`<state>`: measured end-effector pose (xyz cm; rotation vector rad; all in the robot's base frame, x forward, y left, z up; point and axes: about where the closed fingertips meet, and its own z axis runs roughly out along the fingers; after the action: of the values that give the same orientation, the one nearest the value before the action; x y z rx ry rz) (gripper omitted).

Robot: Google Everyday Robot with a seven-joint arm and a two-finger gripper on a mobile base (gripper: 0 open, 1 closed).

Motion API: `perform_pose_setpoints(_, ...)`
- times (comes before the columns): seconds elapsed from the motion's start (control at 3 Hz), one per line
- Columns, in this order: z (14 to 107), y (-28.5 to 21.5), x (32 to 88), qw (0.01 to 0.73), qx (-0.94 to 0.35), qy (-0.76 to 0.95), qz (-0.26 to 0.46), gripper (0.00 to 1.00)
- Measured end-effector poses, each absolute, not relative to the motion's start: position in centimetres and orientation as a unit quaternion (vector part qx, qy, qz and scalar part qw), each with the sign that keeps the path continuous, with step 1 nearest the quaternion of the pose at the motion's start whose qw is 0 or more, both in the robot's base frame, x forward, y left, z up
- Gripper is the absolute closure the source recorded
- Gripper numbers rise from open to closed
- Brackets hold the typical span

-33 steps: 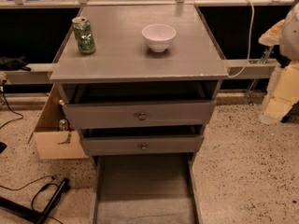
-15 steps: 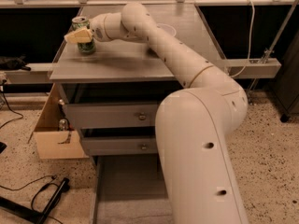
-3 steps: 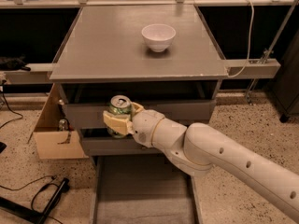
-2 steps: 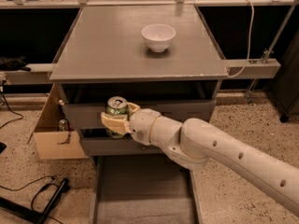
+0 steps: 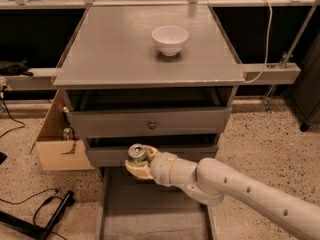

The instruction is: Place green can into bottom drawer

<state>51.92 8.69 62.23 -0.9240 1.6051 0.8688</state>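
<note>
**Green can [image 5: 136, 153] gripped by the claw [image 5: 139, 165] over the open bottom drawer [image 5: 150, 213]**

Beige fingers [image 5: 134, 170] are clenched around the body of the green can, so little more than its silver top with the pull tab shows above them. The can stands close to upright, clear of every surface. It hangs just in front of the grey face of the middle drawer [image 5: 107, 156], a little left of the cabinet's centre, over the far end of the bottom drawer.

The pale arm [image 5: 235, 189] reaches in from the near right corner and runs leftward across the front of the cabinet to the claw.

The bottom drawer is pulled out towards the near side, and its flat grey floor and low side rails are in plain view below the claw.

Both drawers above it stand slightly ajar, and the top drawer [image 5: 190, 121] carries a round brass knob [image 5: 151, 125] at its centre.

On the grey counter [image 5: 110, 49], a white bowl [image 5: 170, 39] stands right of centre towards the far edge.

To the left of the cabinet, an open cardboard box [image 5: 56, 151] sits on the speckled floor [image 5: 260, 144], with black cables [image 5: 50, 211] lying nearer.
</note>
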Motion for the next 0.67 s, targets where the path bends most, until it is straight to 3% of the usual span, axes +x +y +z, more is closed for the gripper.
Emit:
perform_pose_setpoints(0.33, 55.66, 6.09, 51.20, 0.510, -0.381, 0.689, 0.347, 1.00)
perform_pose_setpoints(0.67, 55.08, 6.44, 51.21, 0.506, -0.382, 0.688, 0.352, 1.00)
